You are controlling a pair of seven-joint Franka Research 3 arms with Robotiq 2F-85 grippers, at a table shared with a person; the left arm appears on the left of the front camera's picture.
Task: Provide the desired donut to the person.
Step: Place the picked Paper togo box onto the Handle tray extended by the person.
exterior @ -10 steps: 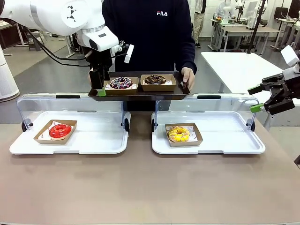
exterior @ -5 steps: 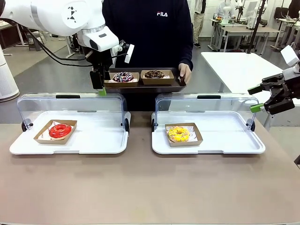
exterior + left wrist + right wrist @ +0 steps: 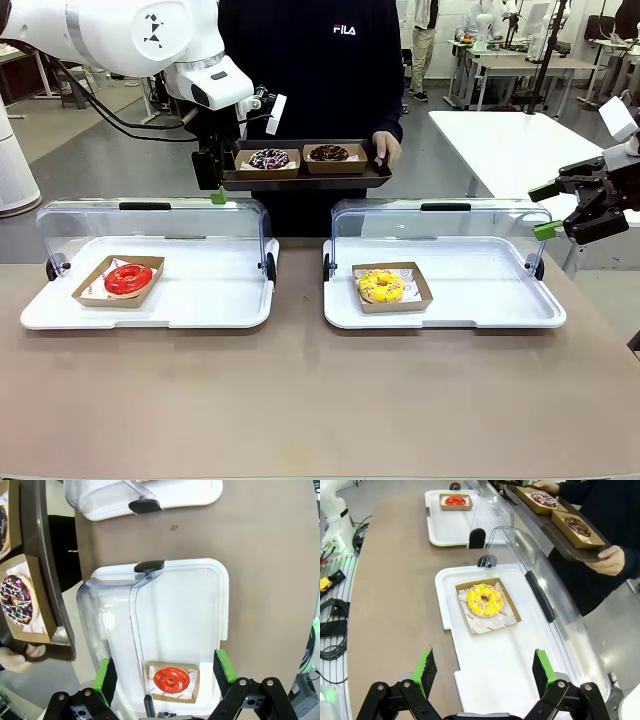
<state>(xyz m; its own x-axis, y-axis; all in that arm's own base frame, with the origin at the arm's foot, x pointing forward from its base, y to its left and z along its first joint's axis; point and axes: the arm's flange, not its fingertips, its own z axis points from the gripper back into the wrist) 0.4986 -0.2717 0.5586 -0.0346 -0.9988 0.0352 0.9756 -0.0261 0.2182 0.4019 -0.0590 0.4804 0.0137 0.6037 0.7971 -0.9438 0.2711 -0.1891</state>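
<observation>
Sprinkled donut (image 3: pixel 268 158) beside left pincer (image 3: pixel 213 190)

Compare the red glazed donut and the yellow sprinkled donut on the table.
The red glazed donut is plain and glossy; the yellow sprinkled donut carries coloured sprinkles. The red one sits in the left white tray, the yellow one in the right white tray. Both lie flat in brown paper boats under raised clear lids.

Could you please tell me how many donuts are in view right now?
4: red donut in the left case, yellow donut in the right case, sprinkled donut and chocolate donut on the person's tray.
</observation>
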